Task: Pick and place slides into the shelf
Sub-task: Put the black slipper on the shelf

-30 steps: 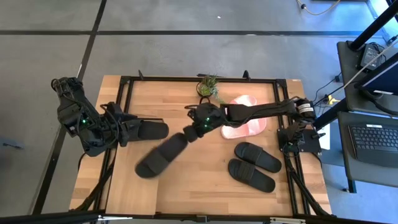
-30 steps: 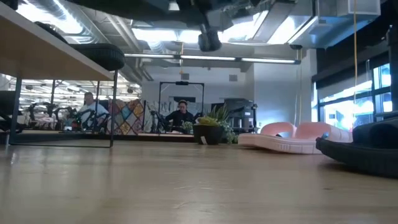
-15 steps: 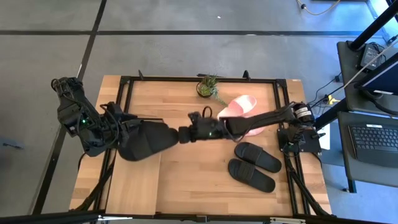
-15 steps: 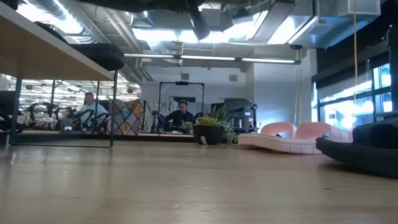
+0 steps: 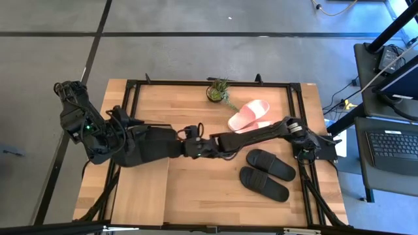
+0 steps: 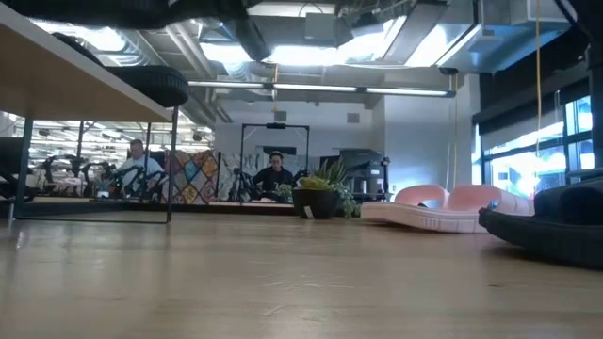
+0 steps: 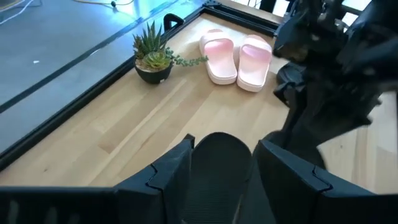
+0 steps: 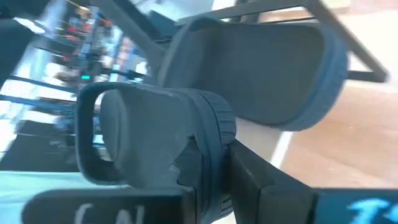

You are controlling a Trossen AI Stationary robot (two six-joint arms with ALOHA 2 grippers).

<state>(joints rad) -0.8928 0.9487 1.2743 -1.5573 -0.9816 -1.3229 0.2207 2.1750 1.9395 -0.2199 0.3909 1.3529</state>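
My left gripper (image 5: 134, 140) is at the table's left, part open and empty, above a black slide (image 7: 221, 155) whose far end shows at the shelf top's end (image 6: 160, 85). My right gripper (image 5: 185, 147) reaches across from the right, shut on a second black slide (image 5: 160, 149) held close beside the first, above the light-wood shelf (image 5: 140, 192). In the right wrist view this slide's strap (image 8: 124, 137) is near, with the other slide (image 8: 261, 68) behind it. Two pink slides (image 5: 251, 116) and two more black slides (image 5: 268, 173) lie on the tabletop at the right. My left gripper has nothing between its two fingers; the black slide shows beyond and below them. The slide points toward the table's right and rests on the shelf top. My right gripper holds its black slide by the end next to the strap (image 8: 208, 155), coming level from the table's right. The fingers themselves hide the place of contact. The slide reaches out beyond the fingers toward the left, lifted clear of the tabletop.
A small potted plant (image 5: 219, 91) stands at the table's far edge, left of the pink slides. A black frame (image 5: 196, 83) runs round the table. Bare wood (image 5: 202, 189) lies between the shelf and the black pair.
My right gripper has moved toward the table's left edge with its black slide and has turned. The slide, which slanted toward the near left over the table's middle, now lies alongside the slide below my left gripper. The pink slides are uncovered.
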